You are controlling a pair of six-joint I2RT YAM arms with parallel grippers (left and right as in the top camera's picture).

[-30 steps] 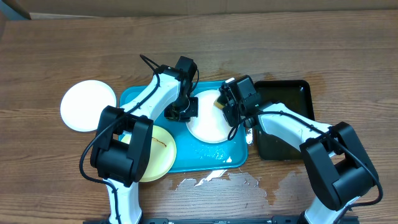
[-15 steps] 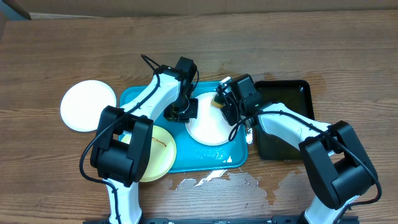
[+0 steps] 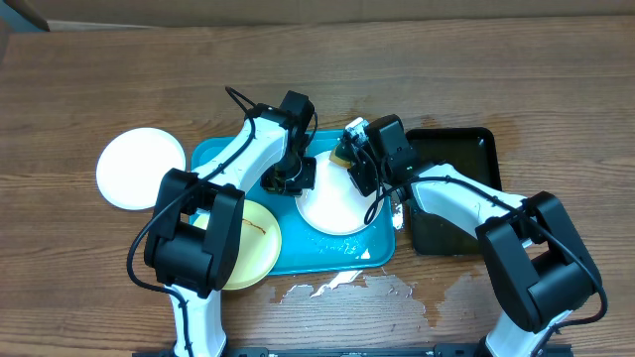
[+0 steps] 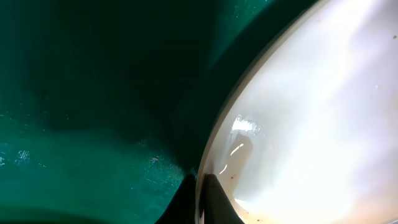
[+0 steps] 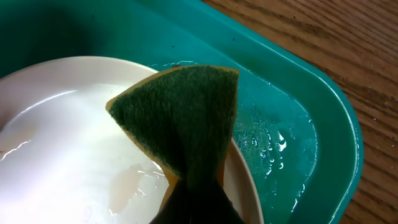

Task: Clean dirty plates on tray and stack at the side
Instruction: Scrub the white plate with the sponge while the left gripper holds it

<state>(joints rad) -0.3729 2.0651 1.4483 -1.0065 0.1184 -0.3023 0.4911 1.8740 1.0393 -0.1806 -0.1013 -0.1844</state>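
Evidently the left claw (image 4: 200, 194) pinches the white plate (image 3: 335, 206) steady on the tray (image 3: 212, 155); the right claw (image 3: 351, 165) clamps a green sponge (image 5: 180, 118) to scrub it.

overhead: even, sharp | left wrist: dim, blurred, glare on plate (image 4: 311, 93) | right wrist: bright
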